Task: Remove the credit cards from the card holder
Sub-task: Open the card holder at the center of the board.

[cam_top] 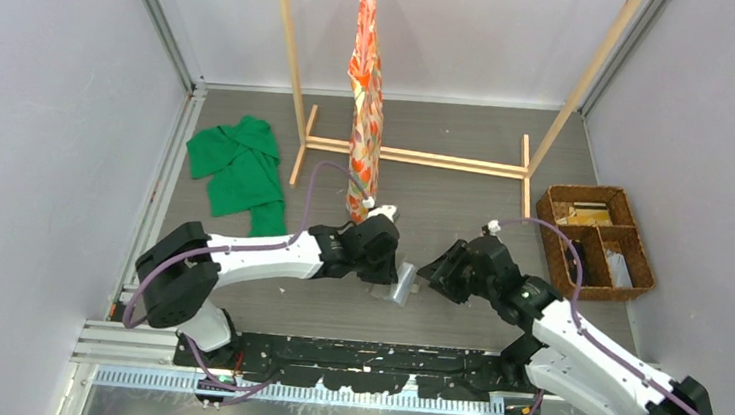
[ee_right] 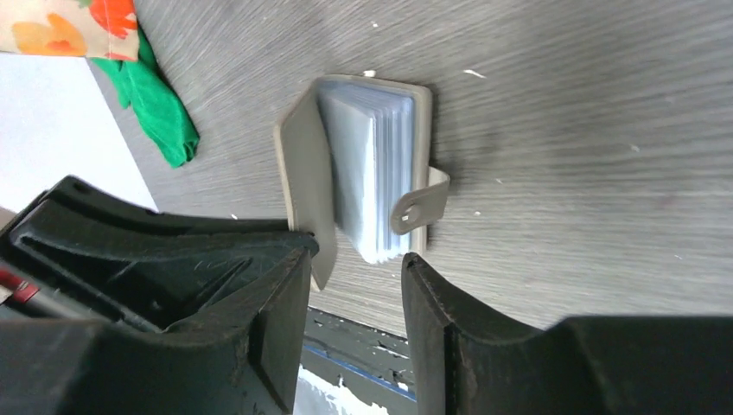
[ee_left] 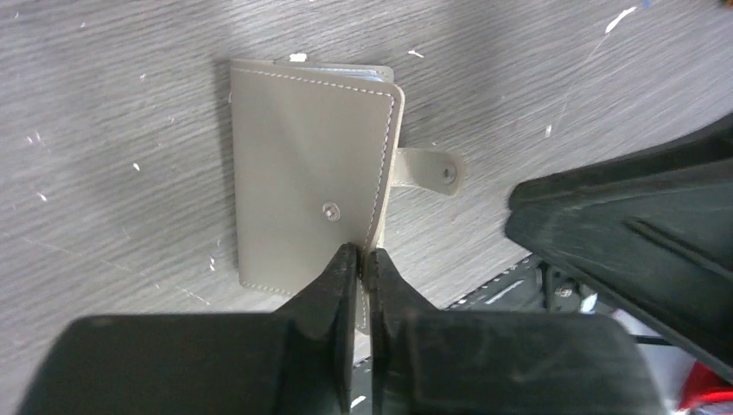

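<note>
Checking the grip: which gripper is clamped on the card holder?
The left gripper, shut on the card holder; the right gripper is open, holding nothing.

A robotics lab test cell: pale panel walls (cam_top: 43,89) on aluminium framing (cam_top: 157,10) enclose a grey wood-grain table (cam_top: 444,209) with staged props (wooden rack (cam_top: 448,161), green garment (cam_top: 237,166), wicker basket (cam_top: 586,191)), and two robot arms (cam_top: 259,253) are bolted to a black rail (cam_top: 381,354).

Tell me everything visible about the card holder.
The card holder is a grey-beige, leather-like wallet with pale stitching and a snap stud. It lies on the table, cover lifted off a stack of clear sleeves, strap tab unfastened. The left claw pinches the cover's edge; the open right claw hovers beside it.
</note>
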Available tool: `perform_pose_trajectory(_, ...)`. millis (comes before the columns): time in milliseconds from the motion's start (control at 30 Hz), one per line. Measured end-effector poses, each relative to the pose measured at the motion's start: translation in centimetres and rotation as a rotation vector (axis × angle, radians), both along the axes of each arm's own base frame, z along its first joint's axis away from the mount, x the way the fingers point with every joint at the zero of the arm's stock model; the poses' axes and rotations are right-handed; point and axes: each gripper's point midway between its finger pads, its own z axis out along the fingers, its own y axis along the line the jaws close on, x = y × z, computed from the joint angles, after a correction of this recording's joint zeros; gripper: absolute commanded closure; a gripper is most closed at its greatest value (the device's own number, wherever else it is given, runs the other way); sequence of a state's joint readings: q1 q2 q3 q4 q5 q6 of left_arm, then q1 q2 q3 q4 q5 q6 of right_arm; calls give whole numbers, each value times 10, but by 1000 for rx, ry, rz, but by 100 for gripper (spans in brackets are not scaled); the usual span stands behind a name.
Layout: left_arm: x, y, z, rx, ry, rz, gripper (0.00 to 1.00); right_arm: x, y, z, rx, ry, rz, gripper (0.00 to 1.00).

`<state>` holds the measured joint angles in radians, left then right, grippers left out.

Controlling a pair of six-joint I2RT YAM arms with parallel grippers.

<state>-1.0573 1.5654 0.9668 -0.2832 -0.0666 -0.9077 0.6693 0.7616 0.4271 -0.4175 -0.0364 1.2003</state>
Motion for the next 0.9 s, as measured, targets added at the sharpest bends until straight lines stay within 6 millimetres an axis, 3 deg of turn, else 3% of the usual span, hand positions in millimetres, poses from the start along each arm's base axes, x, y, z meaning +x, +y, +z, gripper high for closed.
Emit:
perform_pose_trajectory(167, 2, 12, 11, -74, 12, 53, 98, 11, 24, -3, -12, 44, 72, 58)
perform_pose_trajectory(400, 5, 29, 10, -132, 34, 126, 97, 18, 48, -15, -31, 81, 134, 62)
perform_pose_trajectory(600, 9, 41, 12, -125, 22, 162, 95, 18, 44, -35, -83, 133, 123, 63)
perform_pose_trajectory(800, 15, 72, 6, -71, 6, 222, 89, 19, 28, -46, -172, 133, 90, 63)
perform_pose_trajectory(900, 19, 88, -4, -16, 0, 245, 83, 19, 23, -50, -195, 131, 82, 71)
